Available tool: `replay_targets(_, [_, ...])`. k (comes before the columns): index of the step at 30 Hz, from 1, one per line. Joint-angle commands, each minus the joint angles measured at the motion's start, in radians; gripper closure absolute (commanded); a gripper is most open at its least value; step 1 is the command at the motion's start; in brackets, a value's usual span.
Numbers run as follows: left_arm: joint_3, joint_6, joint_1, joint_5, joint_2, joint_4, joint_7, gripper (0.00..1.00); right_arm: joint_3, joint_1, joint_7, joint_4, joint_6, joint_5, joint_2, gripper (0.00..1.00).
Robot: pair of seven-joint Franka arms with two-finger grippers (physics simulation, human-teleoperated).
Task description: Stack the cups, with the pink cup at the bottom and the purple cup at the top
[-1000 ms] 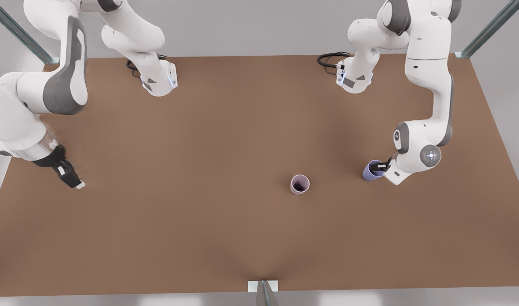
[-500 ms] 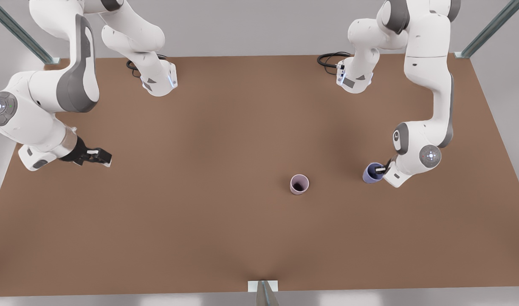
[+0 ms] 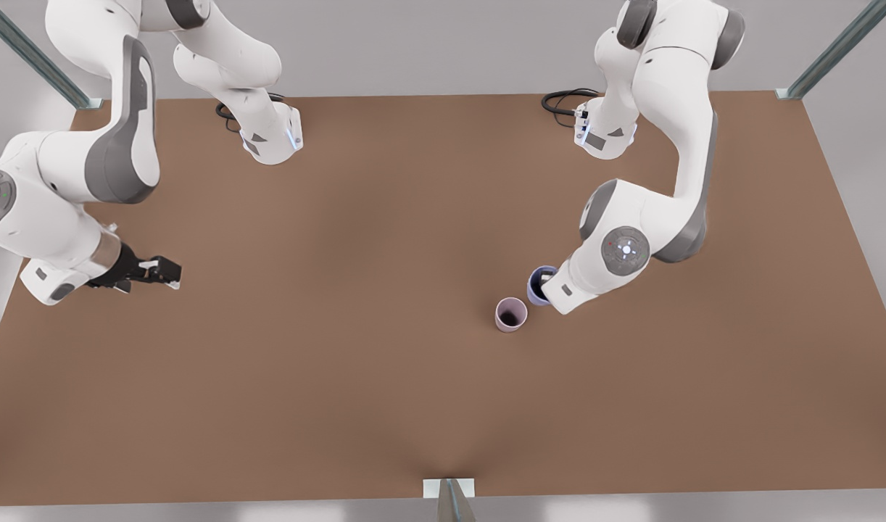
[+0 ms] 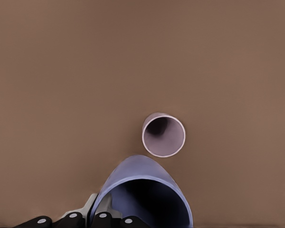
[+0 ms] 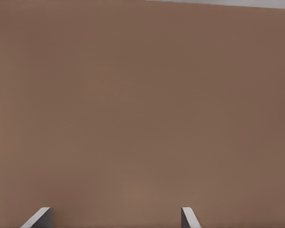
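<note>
The left claw pinched the rim of the small bluish lavender tapered purple cup, holding it just beside the small pale mauve-pink tapered pink cup. That cup stood upright on the brown worktop, near its middle. The right claw hovered by the edge at the front view's left, fingers spread.
</note>
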Motion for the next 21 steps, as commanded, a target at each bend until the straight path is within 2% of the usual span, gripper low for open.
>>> replay_targets(1, [-0.003, -0.051, -0.025, 0.000, 0.035, 0.039, -0.389, 0.79, 0.000, -0.001, 0.150, 0.006, -0.014, 0.007, 0.002, 0.00])
replay_targets(12, [-0.003, 0.159, -0.044, -0.003, 0.085, 0.003, -0.389, 0.79, 0.000, -0.006, 0.148, 0.007, -0.021, 0.008, 0.001, 0.00])
replay_targets(21, [-0.003, 0.194, -0.045, -0.003, 0.091, -0.027, -0.384, 0.79, 0.000, -0.007, 0.147, 0.007, -0.017, 0.010, 0.001, 0.00])
